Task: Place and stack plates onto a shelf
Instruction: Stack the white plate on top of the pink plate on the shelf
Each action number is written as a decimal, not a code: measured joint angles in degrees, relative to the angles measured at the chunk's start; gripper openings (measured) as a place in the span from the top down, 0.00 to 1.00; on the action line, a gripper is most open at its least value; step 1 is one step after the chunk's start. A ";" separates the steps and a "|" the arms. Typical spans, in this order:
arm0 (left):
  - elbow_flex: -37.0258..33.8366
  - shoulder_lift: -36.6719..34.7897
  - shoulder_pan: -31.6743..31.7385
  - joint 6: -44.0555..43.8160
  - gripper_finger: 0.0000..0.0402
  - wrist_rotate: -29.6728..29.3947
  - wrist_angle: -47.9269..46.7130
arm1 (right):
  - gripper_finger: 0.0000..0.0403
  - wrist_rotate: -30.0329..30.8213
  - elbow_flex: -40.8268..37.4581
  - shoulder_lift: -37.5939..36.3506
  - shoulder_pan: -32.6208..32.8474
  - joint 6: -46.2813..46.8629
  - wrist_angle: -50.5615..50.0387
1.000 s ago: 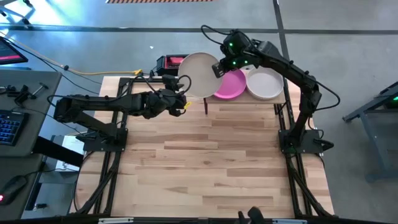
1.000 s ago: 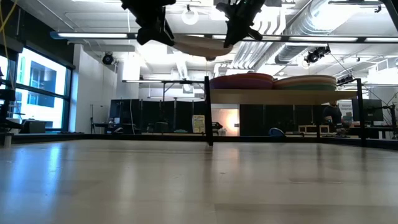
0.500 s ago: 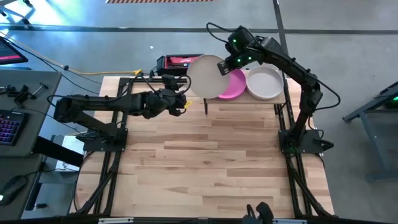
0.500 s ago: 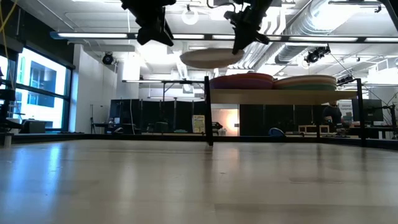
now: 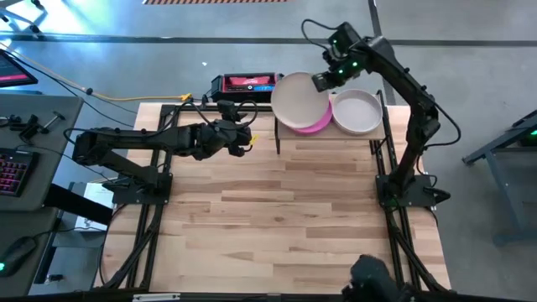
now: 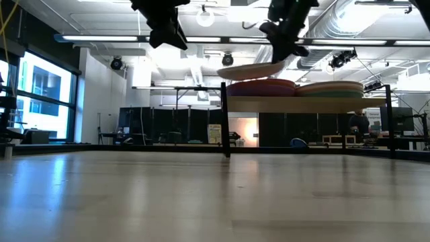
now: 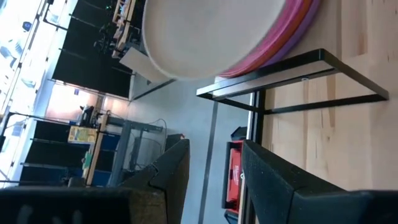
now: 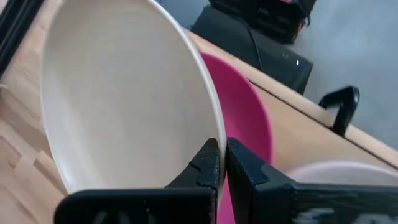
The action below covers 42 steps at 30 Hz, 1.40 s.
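The right gripper (image 5: 321,81) pinches the rim of the cream plate (image 5: 299,100), holding it tilted just above the magenta plate (image 5: 317,124) on the shelf (image 6: 302,102); a white plate (image 5: 358,112) tops the neighbouring stack; the left gripper (image 5: 246,139) hangs beside the shelf, fingers parted and empty.

**Arms and grippers**

Right arm: extended toward 11 o'clock, wrist raised; right gripper (image 5: 320,81) pinched closed, fingers (image 8: 211,163) together.
Left arm: lying toward 3 o'clock, raised; left gripper (image 5: 248,143) parted, holding nothing.
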 joint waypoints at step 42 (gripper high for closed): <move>0.00 0.02 0.00 -0.20 0.66 0.04 0.04 | 1.00 -7.24 -11.06 -0.07 -6.87 -5.64 3.55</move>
